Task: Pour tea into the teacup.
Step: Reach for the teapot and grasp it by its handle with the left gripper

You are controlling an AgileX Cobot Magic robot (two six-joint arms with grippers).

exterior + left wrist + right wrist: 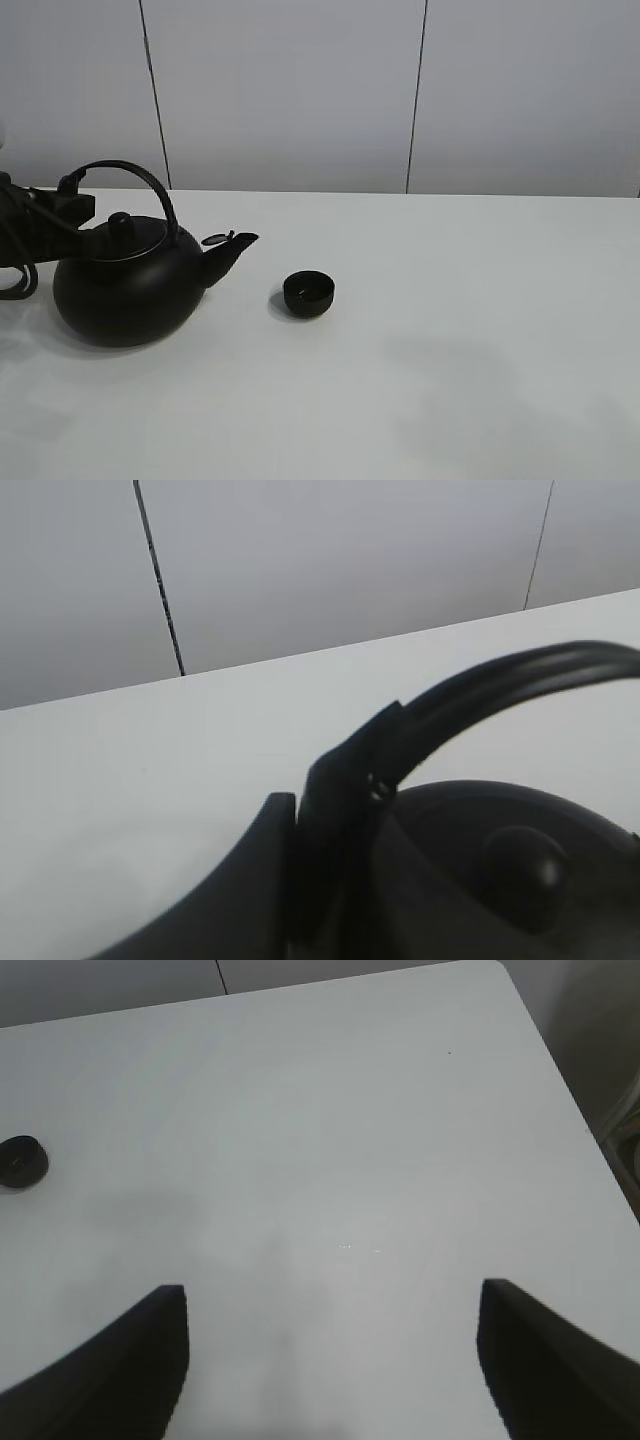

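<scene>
One small black teacup (309,293) sits upright on the white table (480,380), roughly mid-table in the high view. Bare surface lies all round it, and it is well clear of the far edge where the table meets the grey wall.

To its left in that view, near but apart from it, stands the big black kettle (125,295). Its spout (238,245) points toward the cup across an open strip of table.

The left gripper (72,195) is clamped on the rear end of the kettle's arched handle (140,178). The left wrist view shows a dark finger (250,880) pressed against the handle's base.

The right gripper (335,1360) hangs with its jaws spread, grasping nothing, over bare table. The teacup (20,1160) lies well off to one side of it, and the table's corner and side edge are in sight on the other.
</scene>
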